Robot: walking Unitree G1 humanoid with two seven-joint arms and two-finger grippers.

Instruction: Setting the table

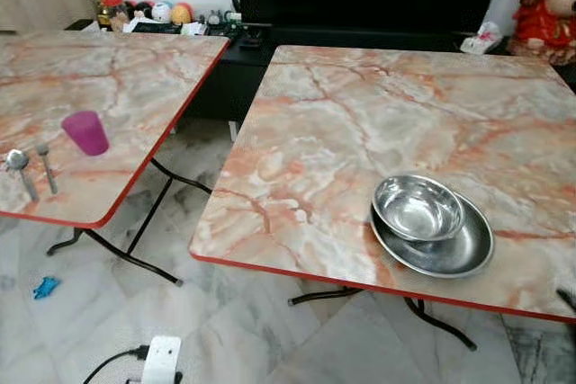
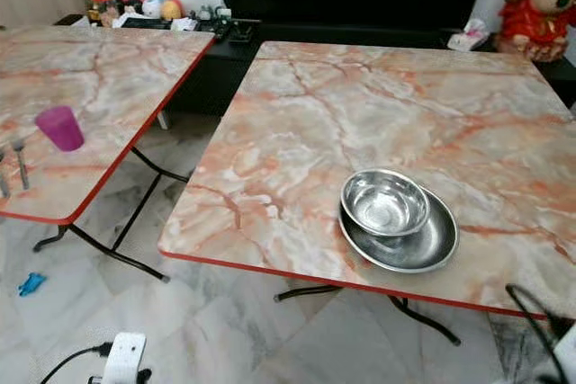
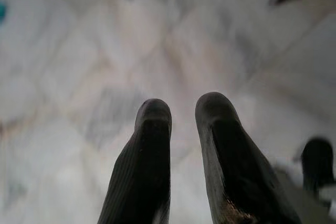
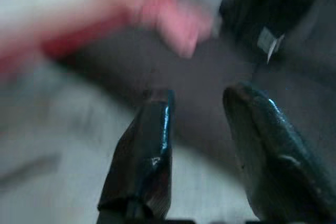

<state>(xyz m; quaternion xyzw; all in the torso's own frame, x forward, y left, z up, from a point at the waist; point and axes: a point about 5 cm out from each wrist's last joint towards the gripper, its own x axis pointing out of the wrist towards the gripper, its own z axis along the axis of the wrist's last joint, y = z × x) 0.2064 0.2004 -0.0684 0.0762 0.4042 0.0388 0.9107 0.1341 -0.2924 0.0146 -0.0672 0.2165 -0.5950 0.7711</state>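
Bowl (image 1: 418,207) sits in plate (image 1: 438,242) on right table (image 1: 360,132); cup (image 1: 85,132), spoon & fork (image 1: 31,168) on left table (image 1: 135,78). Both grippers, left (image 3: 181,114) low & right (image 4: 202,108) at table height, have fingers apart, empty. Prob next: fetch cup, grip mid-wall, keep upright.

left gripper (image 3: 182,116): hanging low, pointing down, fingers slightly apart, nothing between
right gripper (image 4: 197,111): at table height, fingers parted, nothing between; blurred

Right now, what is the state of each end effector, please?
Left end effector: open, holding nothing, hanging over the floor.
Right end effector: open, holding nothing.
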